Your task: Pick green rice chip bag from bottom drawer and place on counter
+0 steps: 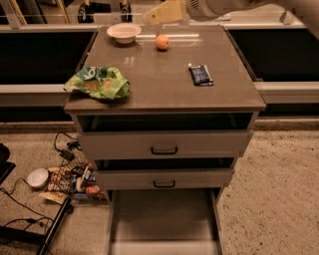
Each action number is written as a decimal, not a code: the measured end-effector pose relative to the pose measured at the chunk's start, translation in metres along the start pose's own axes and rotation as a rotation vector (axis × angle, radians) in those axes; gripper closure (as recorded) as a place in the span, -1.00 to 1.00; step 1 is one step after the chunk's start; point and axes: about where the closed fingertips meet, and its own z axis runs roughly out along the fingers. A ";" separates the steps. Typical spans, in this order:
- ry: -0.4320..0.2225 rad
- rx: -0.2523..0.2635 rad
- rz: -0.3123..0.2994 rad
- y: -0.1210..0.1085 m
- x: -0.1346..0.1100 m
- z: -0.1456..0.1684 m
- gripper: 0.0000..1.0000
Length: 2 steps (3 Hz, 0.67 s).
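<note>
The green rice chip bag (97, 82) lies crumpled on the counter (164, 84) at its front left corner, partly over the edge. My gripper (163, 13) hangs high above the counter's back edge, right of the bowl, well away from the bag and holding nothing I can see. The bottom drawer (162, 219) is pulled fully out below the cabinet and its floor is bare.
A white bowl (123, 32) and an orange (162, 42) sit at the back of the counter. A small dark-blue packet (201, 75) lies at the right. The two upper drawers (164, 147) stand slightly open. Cables and clutter (65, 179) lie on the floor at the left.
</note>
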 end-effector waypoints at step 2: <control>0.106 0.224 -0.168 -0.063 0.028 -0.063 -1.00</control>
